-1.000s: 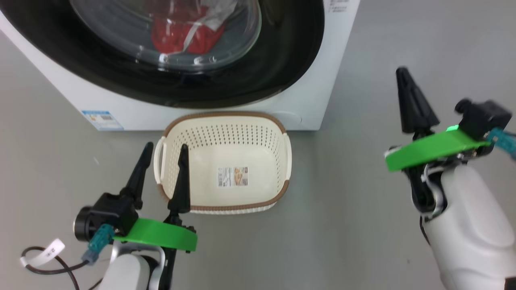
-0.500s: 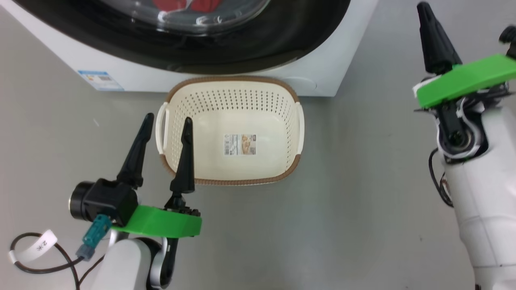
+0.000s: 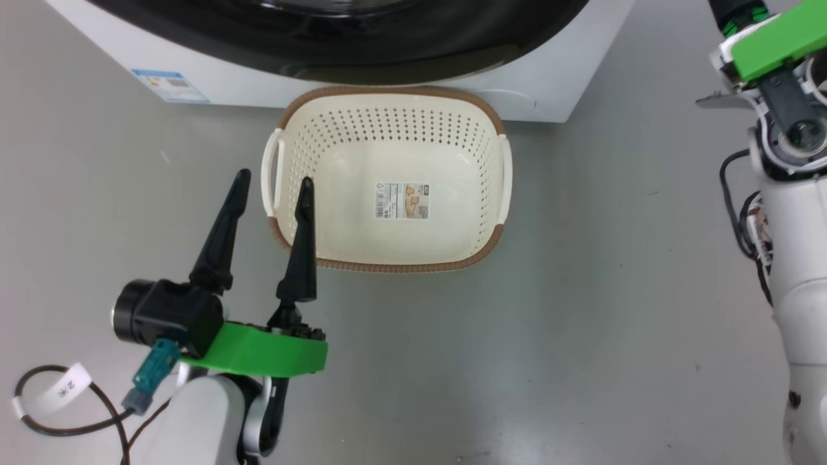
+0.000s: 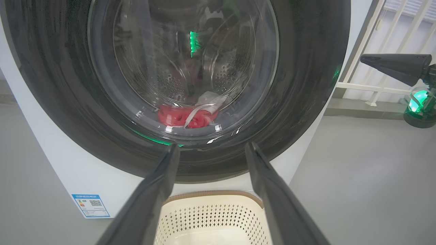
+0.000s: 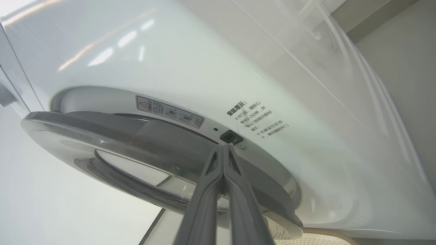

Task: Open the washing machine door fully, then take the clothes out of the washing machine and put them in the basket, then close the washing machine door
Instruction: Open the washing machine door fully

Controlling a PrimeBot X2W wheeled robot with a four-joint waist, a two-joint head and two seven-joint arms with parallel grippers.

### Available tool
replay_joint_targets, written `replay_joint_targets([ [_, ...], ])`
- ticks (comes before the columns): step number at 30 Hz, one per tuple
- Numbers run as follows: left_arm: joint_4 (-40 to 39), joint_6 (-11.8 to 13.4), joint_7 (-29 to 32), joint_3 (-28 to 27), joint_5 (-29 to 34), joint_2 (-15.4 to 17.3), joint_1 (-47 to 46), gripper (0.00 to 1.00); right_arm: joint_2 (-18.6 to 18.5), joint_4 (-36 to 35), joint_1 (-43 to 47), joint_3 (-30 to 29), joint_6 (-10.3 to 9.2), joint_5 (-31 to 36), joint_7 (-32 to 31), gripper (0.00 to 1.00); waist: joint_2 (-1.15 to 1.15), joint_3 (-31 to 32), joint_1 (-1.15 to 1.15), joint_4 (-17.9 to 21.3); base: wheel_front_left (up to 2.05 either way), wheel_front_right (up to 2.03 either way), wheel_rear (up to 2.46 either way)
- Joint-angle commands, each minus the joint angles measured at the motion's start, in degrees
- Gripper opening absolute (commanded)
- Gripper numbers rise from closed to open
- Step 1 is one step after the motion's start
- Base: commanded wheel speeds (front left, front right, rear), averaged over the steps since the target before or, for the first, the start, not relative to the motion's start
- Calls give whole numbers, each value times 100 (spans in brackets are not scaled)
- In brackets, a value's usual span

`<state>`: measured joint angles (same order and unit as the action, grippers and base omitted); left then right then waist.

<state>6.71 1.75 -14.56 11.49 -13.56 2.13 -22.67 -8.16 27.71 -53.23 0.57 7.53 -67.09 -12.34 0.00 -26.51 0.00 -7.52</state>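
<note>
The washing machine (image 3: pixel 568 84) stands at the top of the head view, and the black rim of its door (image 3: pixel 387 51) shows there. Through the door's glass (image 4: pixel 185 51) I see the red and white clothes (image 4: pixel 185 115) low in the drum. On the floor just in front is the cream basket (image 3: pixel 387 265), with nothing but its label inside. My left gripper (image 3: pixel 274 179) is open high above the basket, in front of the door, holding nothing. My right gripper (image 5: pixel 223 147) is shut, its tips at the door's right edge by the dark latch slot (image 5: pixel 231 137). Whether the tips touch the door is unclear.
Grey floor runs to the left and right of the basket. A blue label sticker (image 3: pixel 171 84) marks the machine's lower left corner. My right forearm (image 3: pixel 791 213) stands along the right edge. A white railing (image 4: pixel 374 88) lies beyond the machine's right side.
The camera has tipped down, so the machine and basket sit differently in the picture. My right gripper has moved past the top edge toward the door. The left gripper stays open above the basket.
</note>
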Motion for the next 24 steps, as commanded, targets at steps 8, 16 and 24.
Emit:
replay_joint_targets([
  [8,-126,42,-44,-69,75,75,-151,100,-51,248,-595,-92,-4,-676,-753,0,0,-178,0,-177,0,0,0],
  [16,-144,59,-44,-29,48,75,-180,100,-71,455,-923,-152,-4,-928,-1060,0,0,-301,0,-260,0,0,0],
  [24,-127,57,-44,89,25,75,-249,100,-99,521,-1236,-51,-4,-915,-1108,0,0,-390,0,-382,0,0,0],
])
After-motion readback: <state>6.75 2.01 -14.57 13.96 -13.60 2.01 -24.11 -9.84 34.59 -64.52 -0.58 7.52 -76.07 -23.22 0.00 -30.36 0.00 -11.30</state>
